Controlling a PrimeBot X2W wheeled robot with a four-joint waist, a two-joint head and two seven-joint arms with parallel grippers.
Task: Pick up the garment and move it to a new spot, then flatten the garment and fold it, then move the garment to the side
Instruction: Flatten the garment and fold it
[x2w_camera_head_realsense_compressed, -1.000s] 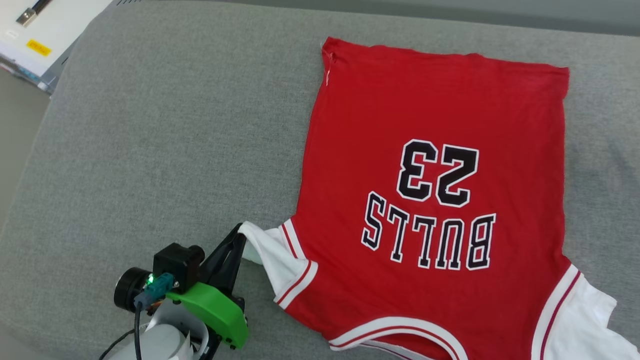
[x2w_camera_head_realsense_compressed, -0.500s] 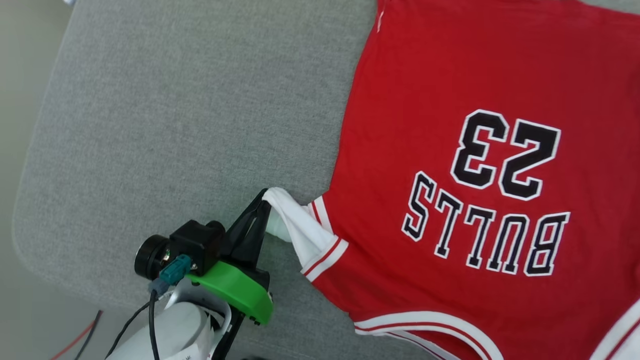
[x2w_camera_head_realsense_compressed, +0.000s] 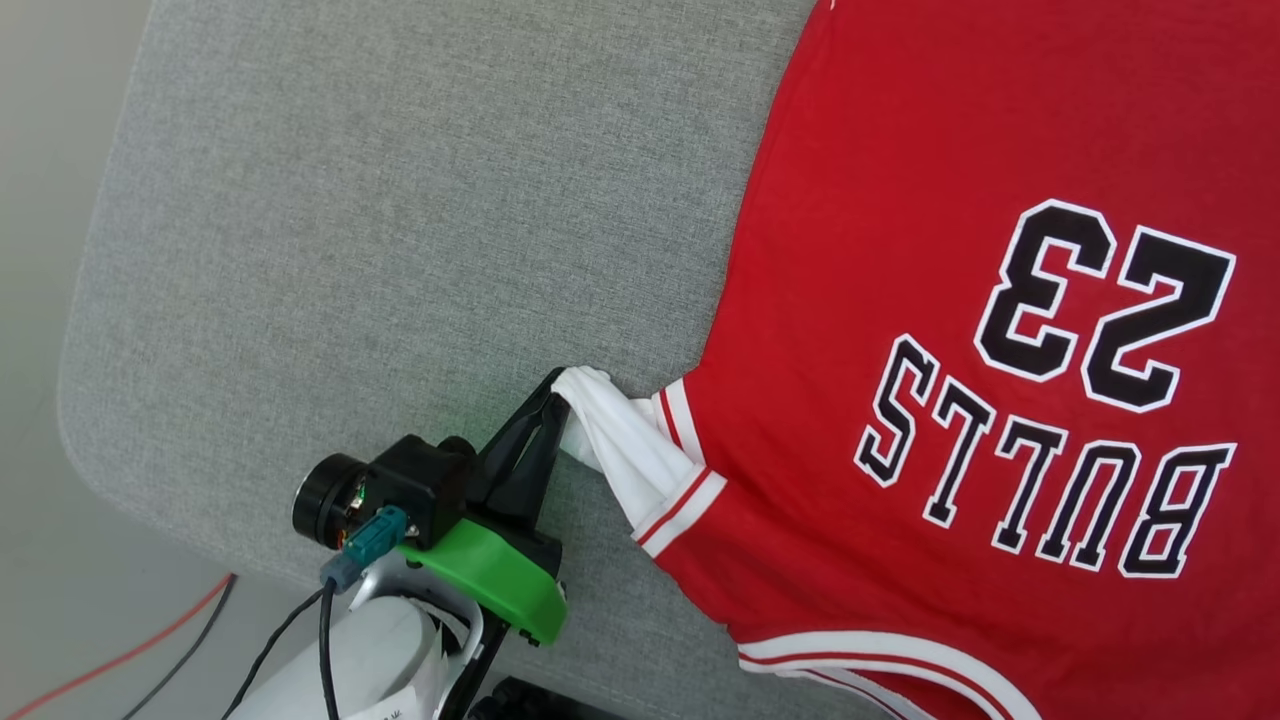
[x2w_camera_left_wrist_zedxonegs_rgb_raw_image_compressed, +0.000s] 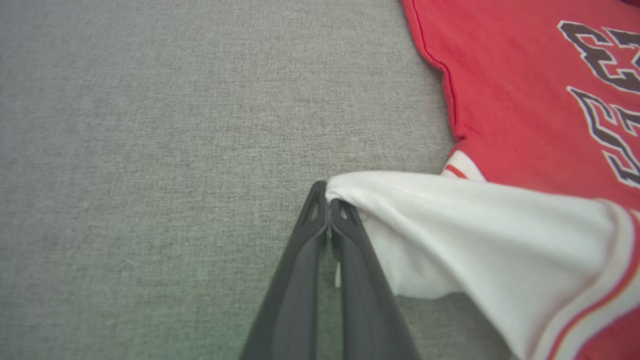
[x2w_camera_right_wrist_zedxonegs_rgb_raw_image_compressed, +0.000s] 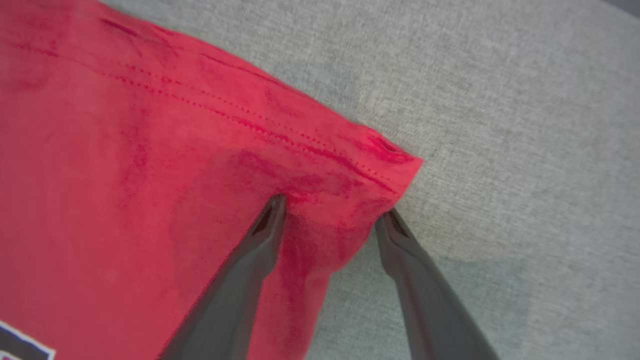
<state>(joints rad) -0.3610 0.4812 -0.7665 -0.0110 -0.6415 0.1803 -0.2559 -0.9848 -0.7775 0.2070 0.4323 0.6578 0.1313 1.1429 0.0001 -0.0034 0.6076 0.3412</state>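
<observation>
The left gripper (x2w_camera_head_realsense_compressed: 555, 385) is shut tight. Its two dark fingers (x2w_camera_left_wrist_zedxonegs_rgb_raw_image_compressed: 300, 280) are pressed together and pinch the tip of one white sleeve (x2w_camera_left_wrist_zedxonegs_rgb_raw_image_compressed: 475, 225). The sleeve is lifted a little and pulled out to the left, away from the red body of the garment (x2w_camera_head_realsense_compressed: 900, 250). Behind the fingers sit one green part (x2w_camera_head_realsense_compressed: 490, 580) and one small black camera (x2w_camera_head_realsense_compressed: 380, 490).

The right gripper (x2w_camera_right_wrist_zedxonegs_rgb_raw_image_compressed: 332, 210) is open. Its two fingers (x2w_camera_right_wrist_zedxonegs_rgb_raw_image_compressed: 240, 280) stand well apart, one over the red cloth and one at its edge. One red corner (x2w_camera_right_wrist_zedxonegs_rgb_raw_image_compressed: 395, 160) of the garment, with a line of stitches, lies just past them.

There is one garment. It lies flat on the right side of one big grey pad (x2w_camera_head_realsense_compressed: 350, 250), with the front facing up. From the head view the print is upside down: one number, "23" (x2w_camera_head_realsense_compressed: 1100, 300), is farther away, and one word, "BULLS" (x2w_camera_head_realsense_compressed: 1040, 480), is nearer. Both are black with white edges. The sleeve has red and white stripes where it meets the red body. One curved red and white band (x2w_camera_head_realsense_compressed: 870, 645) runs along the near end of the garment.

The left side of the pad is bare grey cloth. Past its near left corner is the pale floor (x2w_camera_head_realsense_compressed: 40, 500), with one red cable (x2w_camera_head_realsense_compressed: 120, 655) and one black cable (x2w_camera_head_realsense_compressed: 190, 650) on it.
</observation>
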